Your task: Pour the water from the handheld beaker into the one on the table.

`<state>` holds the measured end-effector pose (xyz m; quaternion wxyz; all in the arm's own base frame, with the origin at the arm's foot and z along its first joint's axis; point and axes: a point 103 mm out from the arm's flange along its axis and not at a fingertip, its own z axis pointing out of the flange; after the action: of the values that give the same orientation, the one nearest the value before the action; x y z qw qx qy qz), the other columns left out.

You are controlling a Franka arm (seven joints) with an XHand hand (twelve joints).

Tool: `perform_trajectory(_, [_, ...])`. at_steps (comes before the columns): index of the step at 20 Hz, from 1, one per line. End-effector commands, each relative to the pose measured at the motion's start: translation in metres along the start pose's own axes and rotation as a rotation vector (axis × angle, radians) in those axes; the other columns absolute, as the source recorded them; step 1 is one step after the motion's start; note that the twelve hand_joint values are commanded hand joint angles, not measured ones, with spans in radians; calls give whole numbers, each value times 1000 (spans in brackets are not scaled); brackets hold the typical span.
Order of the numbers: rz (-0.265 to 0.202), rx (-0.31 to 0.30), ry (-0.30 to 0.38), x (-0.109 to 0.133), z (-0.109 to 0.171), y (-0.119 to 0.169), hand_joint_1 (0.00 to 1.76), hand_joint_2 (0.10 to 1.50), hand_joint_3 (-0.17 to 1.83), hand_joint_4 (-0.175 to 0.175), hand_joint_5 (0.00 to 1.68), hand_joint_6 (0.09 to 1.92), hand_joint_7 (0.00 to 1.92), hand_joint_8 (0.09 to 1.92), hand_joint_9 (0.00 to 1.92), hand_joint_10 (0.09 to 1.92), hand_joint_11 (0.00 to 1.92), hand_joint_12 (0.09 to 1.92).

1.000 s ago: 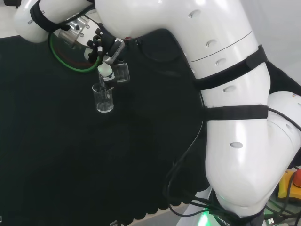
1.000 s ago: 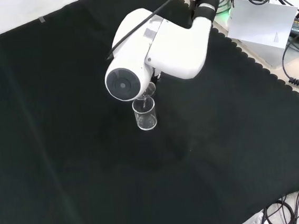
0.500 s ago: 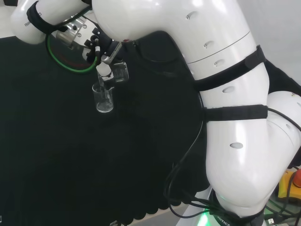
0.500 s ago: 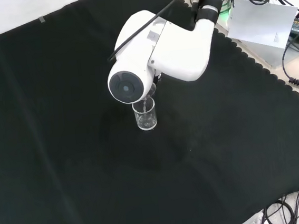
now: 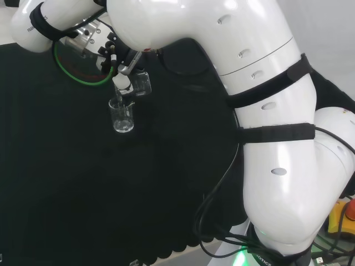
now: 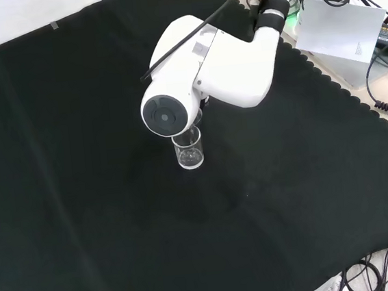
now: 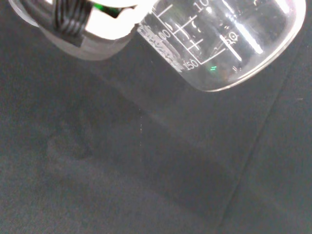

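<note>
- The surface (image 6: 82,197) under me is one wide spread of black cloth with a scalloped edge
- My big white arm link (image 6: 207,68) with its round grey cap hangs above the middle of the cloth in the front view, covering most of my hand
- A green cable loop (image 5: 77,72) curves beside my wrist in the head view
- The handheld beaker (image 5: 141,83) is in my hand (image 5: 119,61), fingers curled round it, tipped over with its mouth toward the glass below; in the wrist view its printed scale is close up (image 7: 219,39)
- The beaker on the table (image 5: 122,115) stands upright on the cloth, just below the tilted one; in the front view it sits under the grey cap (image 6: 189,149)
</note>
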<state>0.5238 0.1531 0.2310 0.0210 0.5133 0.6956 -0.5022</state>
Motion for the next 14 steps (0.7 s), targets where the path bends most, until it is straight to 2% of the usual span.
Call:
perform_trajectory(1, [-1,4,2,0,0,0,1283,1115,-175,-110,1046,852,1260,760,1360,995,1113,828])
perform_trajectory(14, [2,13,1,0,0,0,1283,1114,-175,-110,1046,853,1260,760,1358,994,1114,827])
